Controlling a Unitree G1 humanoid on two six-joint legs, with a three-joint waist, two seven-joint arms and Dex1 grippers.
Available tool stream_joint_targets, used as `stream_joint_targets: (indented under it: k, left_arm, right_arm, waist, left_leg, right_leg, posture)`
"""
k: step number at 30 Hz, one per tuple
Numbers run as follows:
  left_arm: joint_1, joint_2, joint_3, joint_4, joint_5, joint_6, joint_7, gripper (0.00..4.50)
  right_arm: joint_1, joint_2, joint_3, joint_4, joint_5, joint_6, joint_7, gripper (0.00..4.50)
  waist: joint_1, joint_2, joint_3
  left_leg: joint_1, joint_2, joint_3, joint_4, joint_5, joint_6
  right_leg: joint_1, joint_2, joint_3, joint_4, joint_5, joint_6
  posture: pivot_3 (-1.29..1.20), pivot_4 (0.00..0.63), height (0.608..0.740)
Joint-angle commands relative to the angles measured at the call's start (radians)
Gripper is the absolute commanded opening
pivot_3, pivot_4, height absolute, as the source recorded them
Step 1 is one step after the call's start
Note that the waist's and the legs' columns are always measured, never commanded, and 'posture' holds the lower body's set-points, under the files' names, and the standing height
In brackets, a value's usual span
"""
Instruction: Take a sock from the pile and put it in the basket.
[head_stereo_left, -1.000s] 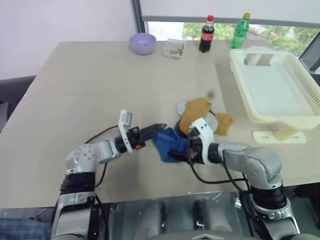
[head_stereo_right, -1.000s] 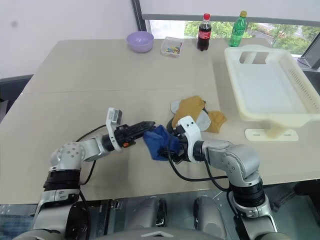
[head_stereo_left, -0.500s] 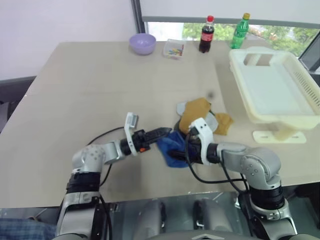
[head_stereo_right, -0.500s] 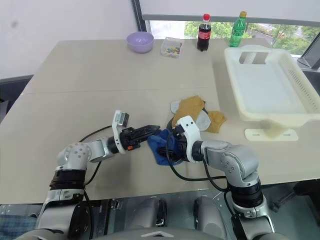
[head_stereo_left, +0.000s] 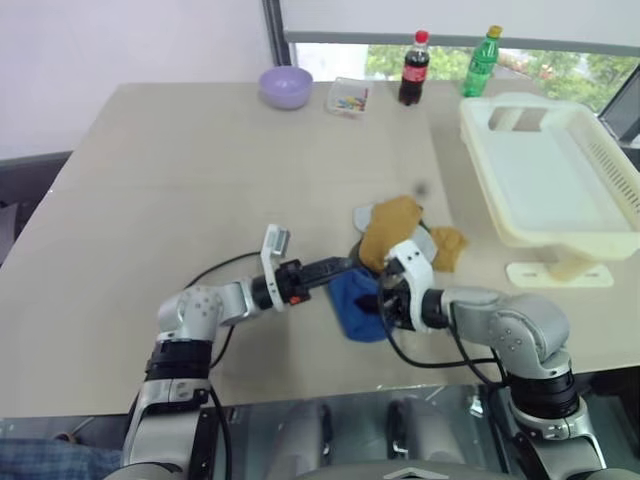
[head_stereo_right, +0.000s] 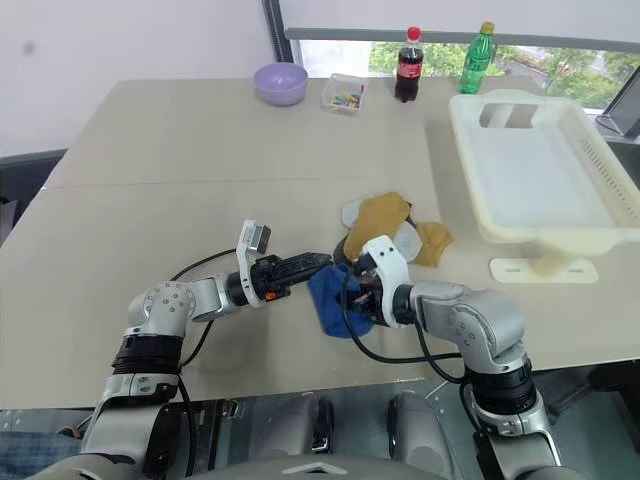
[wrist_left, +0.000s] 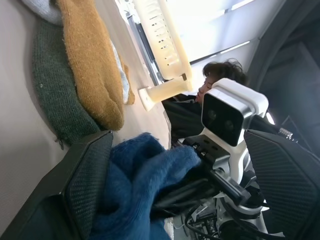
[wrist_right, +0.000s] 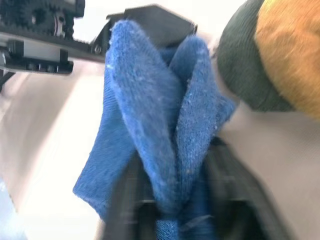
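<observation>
Since a second ago the right gripper (head_stereo_right: 358, 296) has stayed pinched shut on a bunched fold of the sock (head_stereo_right: 333, 296), and the left gripper (head_stereo_right: 318, 262) has slid in closer to it, jaws wide and released, one finger either side of the sock's upper edge without clamping. The sock sits right at the right gripper's tips on the table (head_stereo_right: 180, 180), just short of the pile (head_stereo_right: 395, 228), which lies directly beyond the right fingertips; the basket (head_stereo_right: 520, 230) is well apart, past the pile and off to the right gripper's outer side. Handling guess: soft, light, floppy knit, no breakage risk, will drape and dangle when lifted, could snag a neighbour from the pile or slip if only a thin edge is caught; best hold is a thick doubled fold near the middle, which is roughly what the right jaws have. Right wrist view shows the blue fabric (wrist_right: 165, 145) folded double between its fingers and a dark green sock (wrist_right: 240, 70) under the mustard-yellow sock (wrist_right: 290, 55), barely visible from the head. Left wrist view shows the sock's edge (wrist_left: 145, 170) lying between the open left fingers (wrist_left: 85, 185), plus a person (wrist_left: 220, 75) behind the basket. Head views alone give the basket's empty inside, and furthest off the lilac bowl (head_stereo_right: 280, 82) and bottles (head_stereo_right: 408, 65)
</observation>
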Motion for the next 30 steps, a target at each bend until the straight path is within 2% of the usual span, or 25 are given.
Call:
stream_joint_targets:
  k: [1, 4, 7, 12, 16, 18, 22, 30]
  left_arm:
    - [-0.013, 0.005, 0.011, -0.003, 0.001, -0.006, -0.019, 4.5]
    - [-0.005, 0.012, 0.023, -0.018, 0.008, -0.016, -0.016, 4.5]
    - [0.054, 0.055, 0.01, -0.098, 0.044, -0.081, -0.048, 4.5]
    - [0.183, 0.169, -0.096, -0.283, 0.229, -0.347, -0.14, 4.5]
    - [0.236, 0.205, -0.122, -0.373, 0.371, -0.593, -0.161, 4.5]
    - [0.252, 0.2, -0.126, -0.399, 0.418, -0.702, -0.168, 4.5]
    - [0.252, 0.164, -0.125, -0.398, 0.393, -0.828, -0.252, 4.5]
    - [0.191, 0.057, -0.154, -0.397, 0.402, -0.989, -0.268, 4.5]
  right_arm:
    - [0.024, -0.017, 0.047, 0.033, 0.002, 0.016, 0.009, 0.05]
    - [0.026, -0.023, 0.045, 0.031, 0.004, 0.014, 0.015, 0.05]
    - [0.03, -0.015, -0.028, 0.027, 0.042, 0.038, 0.033, 0.05]
    - [0.046, -0.086, -0.13, 0.011, 0.104, 0.067, 0.085, 0.05]
    - [0.051, -0.196, -0.183, -0.027, 0.168, 0.08, 0.156, 0.05]
    - [0.044, -0.268, -0.193, -0.041, 0.184, 0.064, 0.19, 0.05]
    - [-0.03, -0.35, -0.223, 0.001, 0.202, 0.051, 0.224, 0.05]
    - [-0.302, -0.444, -0.245, 0.145, 0.209, 0.159, 0.235, 0.05]
  waist:
    - [0.0, 0.0, 0.0]
    - [0.0, 0.0, 0.0]
    - [-0.002, 0.0, 0.0]
    - [0.006, 0.001, 0.0]
    - [0.012, 0.001, 0.001]
    - [0.014, 0.002, 0.001]
    - [0.015, 0.002, 0.001]
    - [0.014, 0.003, 0.002]
  left_leg:
    - [0.0, 0.0, 0.0, 0.0, 0.0, 0.0]
    - [0.0, 0.0, 0.0, 0.0, -0.001, 0.001]
    - [0.0, 0.001, 0.0, 0.0, -0.001, 0.001]
    - [-0.001, 0.001, 0.0, -0.001, 0.001, -0.001]
    - [-0.003, -0.001, 0.0, 0.0, -0.001, 0.002]
    - [-0.005, -0.001, -0.001, 0.001, -0.003, 0.005]
    - [-0.007, -0.001, -0.001, 0.001, -0.003, 0.005]
    - [-0.008, -0.001, -0.001, 0.002, -0.003, 0.006]
  right_leg:
    - [0.0, 0.0, 0.0, 0.0, 0.0, 0.0]
    - [0.0, 0.0, 0.0, 0.0, 0.0, 0.0]
    - [0.0, 0.0, 0.0, 0.0, 0.0, 0.0]
    - [0.0, -0.001, 0.0, -0.002, 0.0, 0.0]
    - [-0.001, -0.005, -0.001, -0.004, 0.0, -0.001]
    - [-0.002, -0.006, -0.002, -0.004, -0.001, -0.003]
    - [-0.003, -0.006, -0.003, -0.004, -0.001, -0.003]
    - [-0.004, -0.002, -0.003, -0.003, 0.0, 0.0]
  posture:
    - [0.0, 0.15, 0.74]
    - [0.0, 0.15, 0.74]
    - [0.0, 0.15, 0.74]
    - [0.0, 0.15, 0.74]
    - [0.0, 0.15, 0.74]
    - [0.0, 0.15, 0.74]
    - [0.0, 0.15, 0.74]
    - [0.0, 0.15, 0.74]
